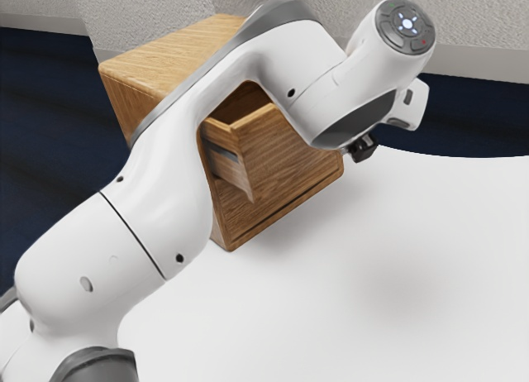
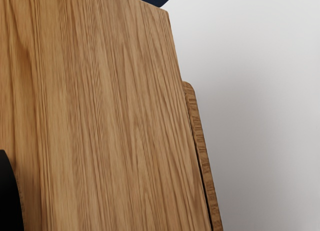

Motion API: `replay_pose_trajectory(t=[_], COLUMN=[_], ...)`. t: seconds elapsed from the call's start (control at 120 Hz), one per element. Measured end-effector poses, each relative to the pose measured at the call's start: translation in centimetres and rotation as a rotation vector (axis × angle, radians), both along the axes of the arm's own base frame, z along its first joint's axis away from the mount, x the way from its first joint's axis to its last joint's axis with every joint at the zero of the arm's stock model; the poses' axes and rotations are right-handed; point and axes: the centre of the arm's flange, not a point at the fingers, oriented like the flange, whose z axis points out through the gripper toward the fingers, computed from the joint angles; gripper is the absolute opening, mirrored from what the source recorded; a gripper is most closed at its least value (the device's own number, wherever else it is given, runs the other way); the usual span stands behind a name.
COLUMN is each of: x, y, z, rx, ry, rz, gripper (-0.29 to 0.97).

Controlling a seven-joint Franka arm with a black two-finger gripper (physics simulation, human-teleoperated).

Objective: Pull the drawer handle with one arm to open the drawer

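The drawer (image 1: 273,155) is seen drawn partly out of the cabinet (image 1: 157,68) at the table's (image 1: 397,258) far edge, so some travel is judged left. The gripper (image 1: 361,148) is held at the drawer's front, and its opening cannot be told.

No legible text, number or brand on the wooden cabinet (image 1: 157,68), arm (image 1: 165,192) or table (image 1: 397,258)

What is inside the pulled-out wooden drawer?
Of the drawer, only a narrow shadowed strip of the inside shows, and nothing is seen in it. The arm covers the rest, so I cannot tell whether it holds anything.
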Motion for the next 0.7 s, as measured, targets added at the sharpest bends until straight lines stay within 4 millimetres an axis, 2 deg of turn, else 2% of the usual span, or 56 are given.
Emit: replay_pose_trajectory(t=[0.05,0.125,0.192,0.3,0.617,0.7], x=[-0.2,-0.6,-0.9,-1.4,-2.3,-2.8], y=[-0.7,-1.8,-2.7,-3.8,-6.3,-7.0], z=[0.0,0.4,0.7,1.1,1.5,2.1], rx=[-0.004,-0.009,-0.014,-0.021,-0.022,-0.027], ry=[0.002,-0.002,-0.006,-0.01,-0.015,-0.023], rz=[-0.009,-0.026,-0.039,-0.058,-0.092,-0.103], gripper=[0.7,0.65,0.54,0.44,0.41,0.37])
